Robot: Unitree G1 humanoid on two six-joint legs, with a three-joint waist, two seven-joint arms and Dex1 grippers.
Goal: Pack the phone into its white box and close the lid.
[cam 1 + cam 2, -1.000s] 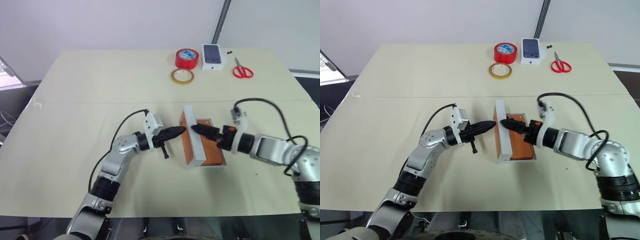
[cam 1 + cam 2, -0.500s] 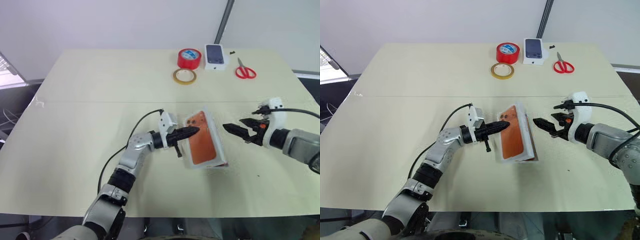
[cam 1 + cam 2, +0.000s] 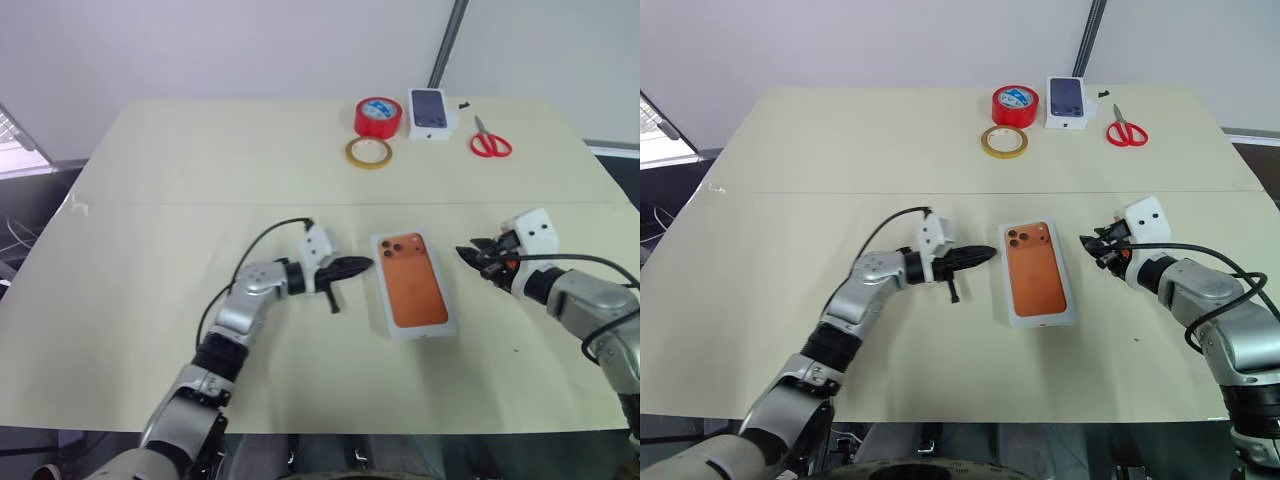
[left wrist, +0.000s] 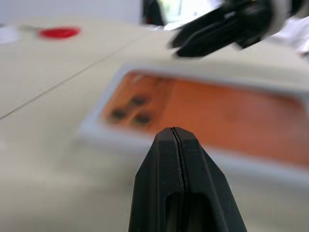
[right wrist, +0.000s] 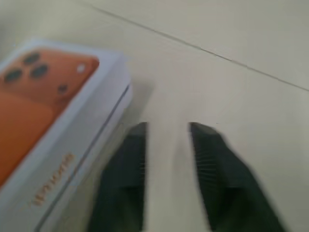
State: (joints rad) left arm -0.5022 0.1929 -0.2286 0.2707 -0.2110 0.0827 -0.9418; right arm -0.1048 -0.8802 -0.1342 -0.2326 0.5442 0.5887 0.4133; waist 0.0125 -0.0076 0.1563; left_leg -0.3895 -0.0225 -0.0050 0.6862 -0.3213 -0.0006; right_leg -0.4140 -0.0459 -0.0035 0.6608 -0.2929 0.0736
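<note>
The white box (image 3: 413,290) lies flat mid-table with the lid (image 5: 48,111) seated on it. The lid's top carries an orange phone picture with three dark lenses. A seam and orange lettering run along the side. The phone itself is hidden. My left gripper (image 3: 368,264) is shut and empty. It points level at the box's left edge, a short gap away. My right gripper (image 3: 468,252) hangs just right of the box's far corner, touching nothing. In the right wrist view its fingers (image 5: 133,145) stand a little apart and blurred.
At the table's far edge sit a red tape roll (image 3: 376,116), a tan tape ring (image 3: 367,152), a small white box (image 3: 430,108) picturing a dark phone, and red scissors (image 3: 490,143). A seam crosses the table behind the box.
The lid, on edge a second ago and then tilted, has dropped flat onto the box. My left gripper pulled back left. The right one moved away right, rolled, and its fingers narrowed.
</note>
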